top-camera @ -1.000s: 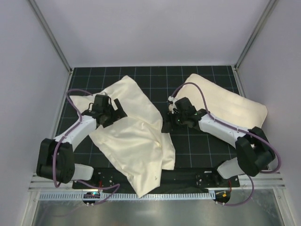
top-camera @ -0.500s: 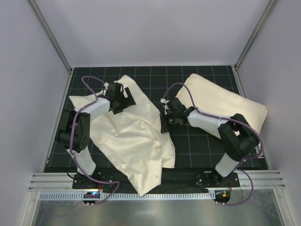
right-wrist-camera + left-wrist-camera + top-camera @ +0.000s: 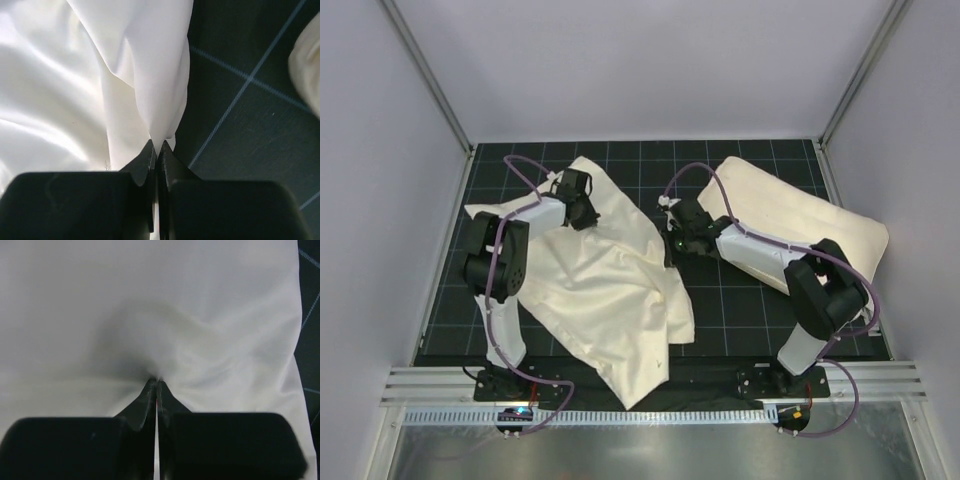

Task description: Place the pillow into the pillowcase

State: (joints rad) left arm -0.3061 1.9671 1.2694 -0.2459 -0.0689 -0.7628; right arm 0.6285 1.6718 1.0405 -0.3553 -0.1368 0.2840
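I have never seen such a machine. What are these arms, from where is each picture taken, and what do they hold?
These are two robot arms fixed at the near edge of a table. The wide picture comes from a camera above; the two close pictures come from cameras on the wrists. On the dark grid mat lie a thin wrinkled pillowcase and a thick pillow. The left gripper and the right gripper are each shut on a fold of the pillowcase.
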